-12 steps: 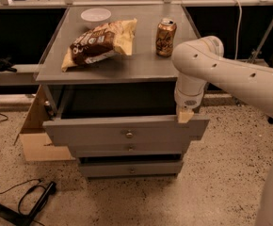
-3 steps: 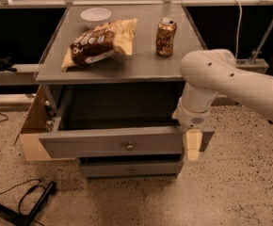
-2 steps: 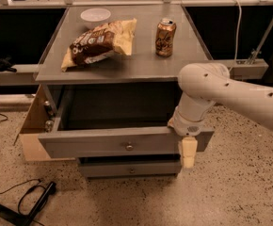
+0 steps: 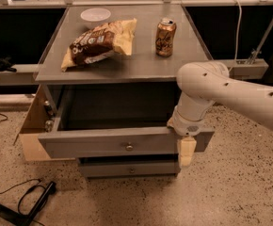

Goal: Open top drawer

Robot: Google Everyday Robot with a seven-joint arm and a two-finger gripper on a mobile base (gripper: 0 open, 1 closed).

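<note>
Top drawer (image 4: 94, 144) pulled open, claw (image 4: 186, 155) against its front (right end)

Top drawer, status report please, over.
End effector hangs at right end of top drawer front. Drawer pulled well out. Chip bag, can, bowl on tabletop above, none blocking.

The bench (image 4: 141, 66) carries three things: one bowl (image 4: 95, 17), one chip bag (image 4: 99, 44) and one can (image 4: 165, 30). Two drawer fronts show under it: the top drawer (image 4: 94, 145), standing out, and one lower drawer (image 4: 108, 168). Each bears one knob, two in all. One arm (image 4: 230, 91) comes in from the right with one tool (image 4: 186, 152), hanging at the right end of the top drawer's front.
</note>
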